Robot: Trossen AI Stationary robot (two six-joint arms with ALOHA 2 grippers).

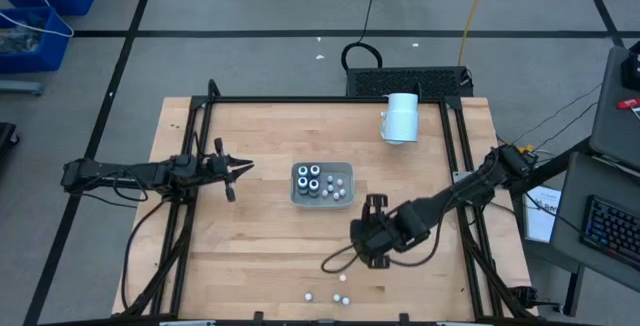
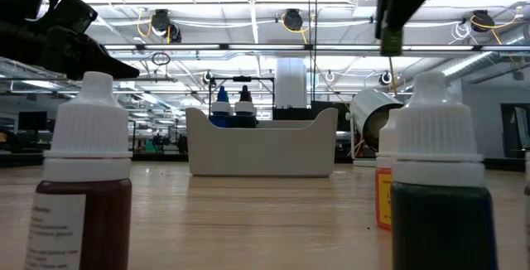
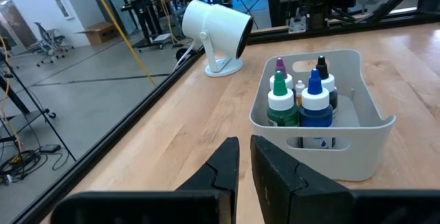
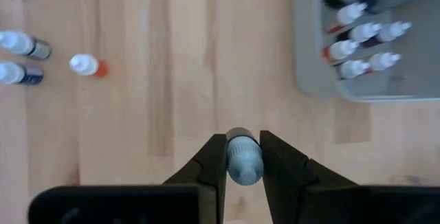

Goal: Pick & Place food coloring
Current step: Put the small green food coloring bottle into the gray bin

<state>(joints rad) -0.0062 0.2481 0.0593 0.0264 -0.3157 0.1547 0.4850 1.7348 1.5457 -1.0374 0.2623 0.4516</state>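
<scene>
The right end effector (image 4: pixel 240 157) is clamped on one small bottle (image 4: pixel 242 157), white cap showing between the two dark fingers. In the high view that end effector (image 1: pixel 375 228) sits just off the tray's near right corner, toward the table's (image 1: pixel 260 256) near edge.

The grey tray (image 1: pixel 322 199) stands near the middle of the table. From above, four dark bottles with pale tops (image 1: pixel 309 178) are grouped in its left half, and six smaller whitish caps (image 1: pixel 338 186) fill the right half. The left wrist view shows the tray (image 3: pixel 357 148) with two big bottles at the front, one green (image 3: pixel 280 104) and one blue (image 3: pixel 315 104), and two more big ones behind them.

Down by the table's near edge, four loose bottles (image 1: pixel 342 299) lie scattered in the high view. The right wrist view catches three of them: two side by side (image 4: pixel 19 58) and one with an orange body (image 4: pixel 88 65).

The left end effector (image 1: pixel 240 169) hangs over the left side of the table, well apart from the tray, its fingers (image 3: pixel 223 165) nearly together and gripping nothing.

One white cylinder (image 1: pixel 401 118) lies toward the far right corner.
</scene>
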